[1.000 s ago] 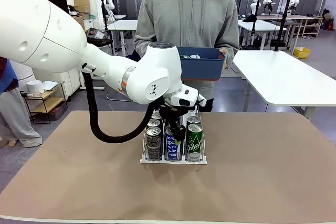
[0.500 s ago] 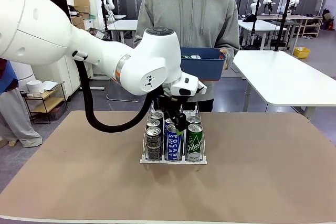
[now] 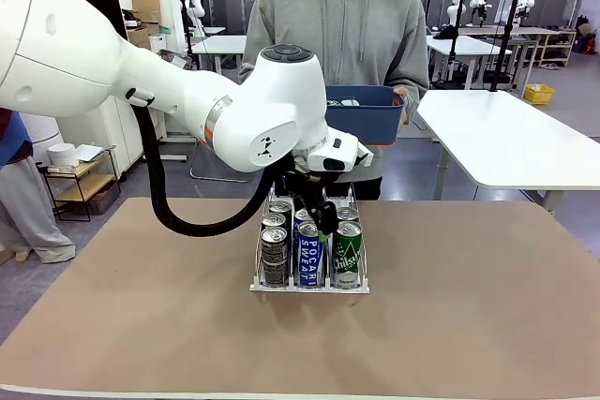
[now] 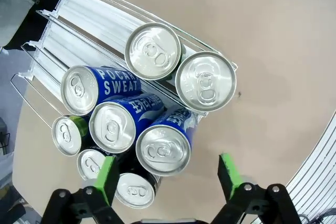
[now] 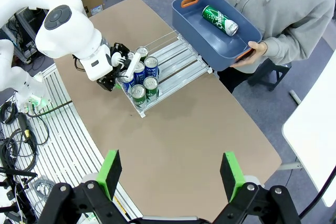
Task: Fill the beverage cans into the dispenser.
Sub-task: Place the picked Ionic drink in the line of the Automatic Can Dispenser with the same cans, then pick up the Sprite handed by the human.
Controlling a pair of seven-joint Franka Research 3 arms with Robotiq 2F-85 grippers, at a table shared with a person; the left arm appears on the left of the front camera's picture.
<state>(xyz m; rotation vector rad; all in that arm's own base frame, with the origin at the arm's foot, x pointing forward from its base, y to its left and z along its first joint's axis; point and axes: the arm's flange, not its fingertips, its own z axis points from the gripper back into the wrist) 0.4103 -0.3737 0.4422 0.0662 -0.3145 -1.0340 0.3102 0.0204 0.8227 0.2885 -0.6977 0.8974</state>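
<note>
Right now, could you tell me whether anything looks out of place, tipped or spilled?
Nothing stands out. The beverage cans stand upright in the lanes of the dispenser, and nothing is spilled. One green can lies on its side in the blue bin the person holds, apparently just waiting.

**Setting:** robotics laboratory, open hall.

- A white robot arm (image 3: 141,81) is reaching over a brown-topped table (image 3: 487,316).
- Plain white work tables (image 3: 511,138) are standing in rows across a grey floor (image 3: 422,170) behind it.
- A cardboard box (image 3: 144,4) is sitting high at the left.
- A yellow crate (image 3: 537,93) is resting low at the far right.
- Black cable bundles (image 5: 23,135) are trailing over a grooved metal base (image 5: 68,142) beside the table.
</note>
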